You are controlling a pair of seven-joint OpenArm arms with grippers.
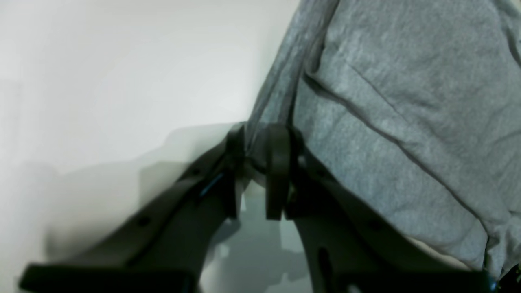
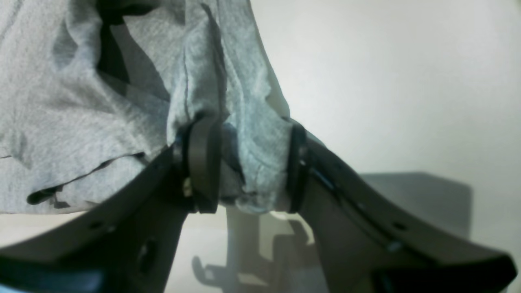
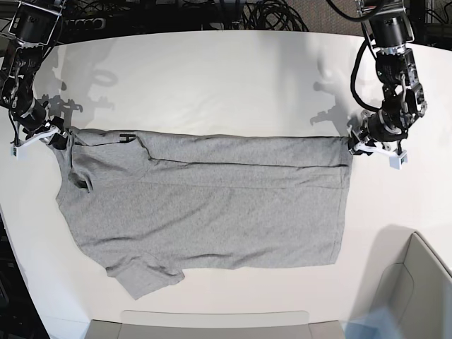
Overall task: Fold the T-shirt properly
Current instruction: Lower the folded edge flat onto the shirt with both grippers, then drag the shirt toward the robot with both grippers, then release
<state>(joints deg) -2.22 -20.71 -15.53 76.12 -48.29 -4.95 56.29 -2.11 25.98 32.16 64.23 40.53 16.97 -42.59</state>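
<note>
The heather-grey T-shirt [image 3: 212, 205] lies flat on the white table [image 3: 212, 78], its plain side up and its top edge pulled straight between both arms. A band is folded over along that top edge. My left gripper [image 3: 353, 145] is at the shirt's top right corner. In the left wrist view, the left gripper [image 1: 258, 148] is slightly open around a thin fold of the T-shirt [image 1: 407, 101]. My right gripper [image 3: 60, 135] is at the collar end on the left. In the right wrist view, the right gripper [image 2: 252, 162] stands part open, with a loose bunch of T-shirt [image 2: 61, 101] between its fingers.
A grey bin [image 3: 417, 282] stands at the front right corner. A grey panel [image 3: 212, 326] runs along the front edge. Black cables [image 3: 268, 14] lie behind the table's far edge. One sleeve [image 3: 145, 275] sticks out at the shirt's front left.
</note>
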